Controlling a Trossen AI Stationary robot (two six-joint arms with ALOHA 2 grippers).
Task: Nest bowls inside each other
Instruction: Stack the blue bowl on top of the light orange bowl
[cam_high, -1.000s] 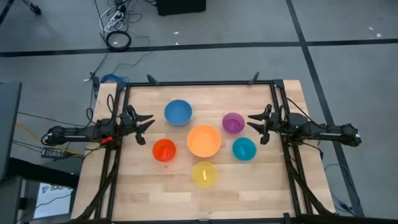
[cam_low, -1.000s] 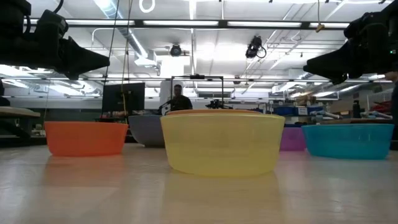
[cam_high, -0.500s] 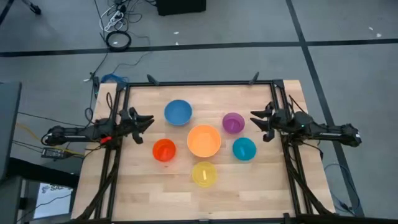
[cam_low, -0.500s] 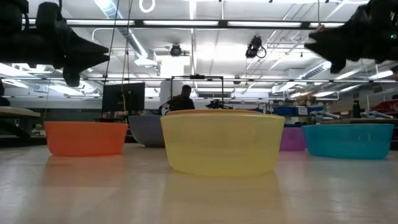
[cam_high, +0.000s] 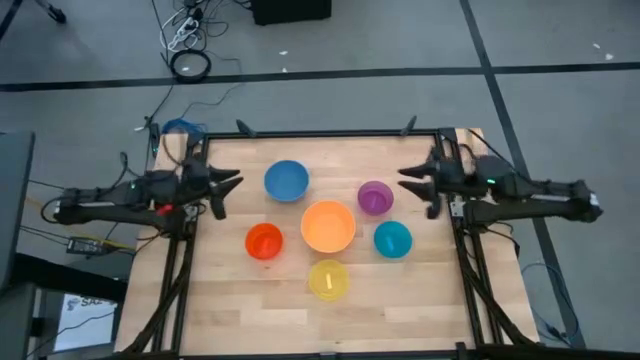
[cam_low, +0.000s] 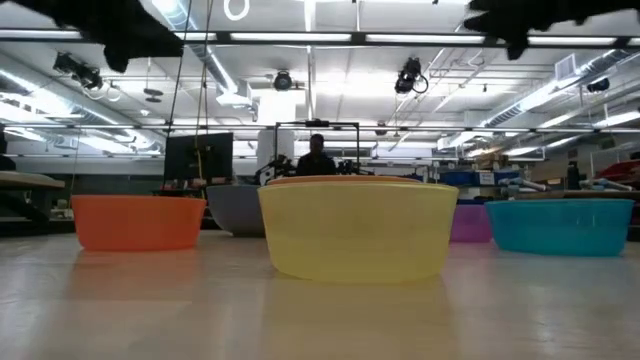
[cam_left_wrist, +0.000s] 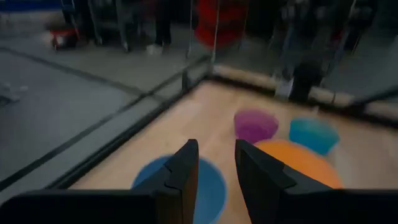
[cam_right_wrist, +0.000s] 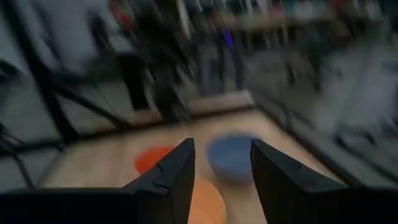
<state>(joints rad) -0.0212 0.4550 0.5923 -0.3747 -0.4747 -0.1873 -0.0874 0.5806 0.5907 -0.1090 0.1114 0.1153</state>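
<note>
Six bowls stand upright on their bases on the wooden table (cam_high: 230, 310), apart from one another: blue (cam_high: 286, 181), purple (cam_high: 375, 197), orange (cam_high: 328, 227) in the middle, red-orange (cam_high: 264, 241), teal (cam_high: 392, 240) and yellow (cam_high: 328, 280) nearest the front edge. My left gripper (cam_high: 225, 192) hovers open high over the table's left side, pointing toward the blue bowl (cam_left_wrist: 146, 180). My right gripper (cam_high: 413, 188) hovers open high over the right side, beside the purple bowl. Nothing lies between either pair of fingers (cam_left_wrist: 186, 168) (cam_right_wrist: 177, 171).
A black metal frame (cam_high: 320, 134) runs along the table's far, left and right edges. The low view shows the yellow bowl (cam_low: 358, 230) in front, red-orange (cam_low: 138, 222) left, teal (cam_low: 560, 226) right. Bare wood lies along the near edge. A person shows in the room behind.
Both grippers have risen well above the table, staying open; in the low view they have climbed to the picture's top edge. The bowls have kept still.
</note>
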